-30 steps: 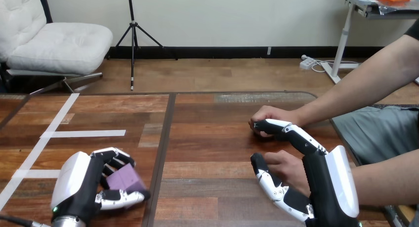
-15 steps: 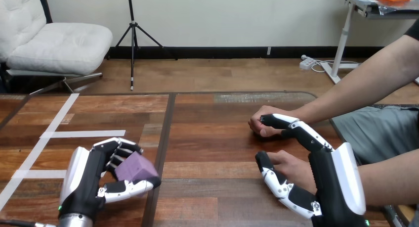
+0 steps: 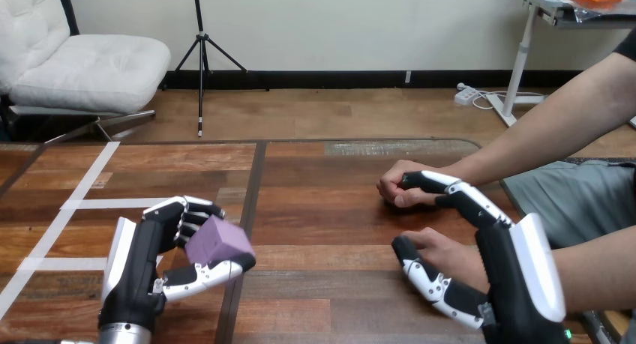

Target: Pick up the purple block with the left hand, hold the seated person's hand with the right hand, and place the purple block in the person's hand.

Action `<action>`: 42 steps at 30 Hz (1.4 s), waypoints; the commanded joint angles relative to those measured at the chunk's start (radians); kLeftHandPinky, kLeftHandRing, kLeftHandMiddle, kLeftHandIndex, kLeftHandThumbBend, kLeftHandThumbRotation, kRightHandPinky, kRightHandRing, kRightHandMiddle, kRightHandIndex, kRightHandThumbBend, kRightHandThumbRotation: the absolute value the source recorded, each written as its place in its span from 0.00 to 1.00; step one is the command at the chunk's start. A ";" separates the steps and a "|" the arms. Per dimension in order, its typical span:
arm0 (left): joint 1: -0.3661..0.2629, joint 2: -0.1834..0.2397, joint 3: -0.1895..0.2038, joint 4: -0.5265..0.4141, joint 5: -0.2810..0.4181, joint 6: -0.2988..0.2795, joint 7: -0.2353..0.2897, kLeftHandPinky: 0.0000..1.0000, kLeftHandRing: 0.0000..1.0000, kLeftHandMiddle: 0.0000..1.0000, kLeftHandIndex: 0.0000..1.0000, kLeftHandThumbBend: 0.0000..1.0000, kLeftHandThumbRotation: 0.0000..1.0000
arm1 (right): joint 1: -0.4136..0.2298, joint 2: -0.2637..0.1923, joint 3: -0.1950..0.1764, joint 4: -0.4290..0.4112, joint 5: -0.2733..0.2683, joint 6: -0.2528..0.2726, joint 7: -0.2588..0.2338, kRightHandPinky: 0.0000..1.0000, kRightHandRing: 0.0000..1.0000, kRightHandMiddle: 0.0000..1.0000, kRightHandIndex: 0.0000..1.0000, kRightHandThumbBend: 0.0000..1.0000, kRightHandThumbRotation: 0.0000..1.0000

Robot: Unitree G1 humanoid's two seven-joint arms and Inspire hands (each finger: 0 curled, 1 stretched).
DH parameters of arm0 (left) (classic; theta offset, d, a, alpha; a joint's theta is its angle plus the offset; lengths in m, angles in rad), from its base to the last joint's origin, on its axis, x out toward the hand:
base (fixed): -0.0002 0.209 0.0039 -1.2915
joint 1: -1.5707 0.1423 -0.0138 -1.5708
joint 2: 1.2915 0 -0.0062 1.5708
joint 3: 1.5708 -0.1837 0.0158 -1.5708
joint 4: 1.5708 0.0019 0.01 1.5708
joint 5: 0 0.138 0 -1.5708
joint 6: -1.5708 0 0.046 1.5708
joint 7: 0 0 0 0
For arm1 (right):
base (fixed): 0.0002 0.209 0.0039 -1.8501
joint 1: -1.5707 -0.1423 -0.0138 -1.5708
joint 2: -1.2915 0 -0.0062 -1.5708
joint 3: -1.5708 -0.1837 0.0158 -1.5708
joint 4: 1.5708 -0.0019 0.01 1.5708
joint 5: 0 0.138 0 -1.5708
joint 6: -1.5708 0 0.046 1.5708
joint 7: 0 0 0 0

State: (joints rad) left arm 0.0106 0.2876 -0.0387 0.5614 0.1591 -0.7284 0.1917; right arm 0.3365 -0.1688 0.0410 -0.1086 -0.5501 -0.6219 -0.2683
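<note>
At the near left, the robot's left hand [image 3: 139, 258] hangs just above the table [image 3: 315, 209], fingers and thumb curled round a purple block [image 3: 217, 240] tilted on one corner. At the near right, the right hand [image 3: 525, 280] is spread wide, white back up. The person's near hand [image 3: 450, 255] lies on the table, well below its thumb and its nearly straight fingers, which are not closed round it. Farther back, those fingertips are well above the person's far hand [image 3: 396, 186], a loose fist on the table.
</note>
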 commanded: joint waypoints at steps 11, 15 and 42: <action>-0.022 -0.077 0.032 -0.060 -0.051 -0.086 -0.026 0.33 0.40 0.47 0.46 0.74 0.00 | -0.029 -0.073 -0.072 -0.195 -0.023 0.182 0.132 0.73 0.81 0.83 0.82 0.60 0.10; -0.020 -0.090 0.036 -0.063 -0.056 -0.087 -0.034 0.33 0.40 0.46 0.46 0.73 0.00 | -0.027 -0.103 -0.089 -0.235 -0.062 0.236 0.176 0.75 0.82 0.85 0.84 0.63 0.11; -0.015 -0.112 0.054 -0.063 -0.036 -0.085 -0.050 0.32 0.39 0.45 0.46 0.73 0.00 | -0.106 -0.337 -0.133 -0.320 -0.257 0.552 0.516 0.79 0.81 0.82 0.80 0.83 0.02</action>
State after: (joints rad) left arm 0.0358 0.1768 -0.0070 0.5413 0.1231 -0.7909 0.1381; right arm 0.3138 -0.4567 -0.0810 -0.3862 -0.7820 -0.1024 0.2093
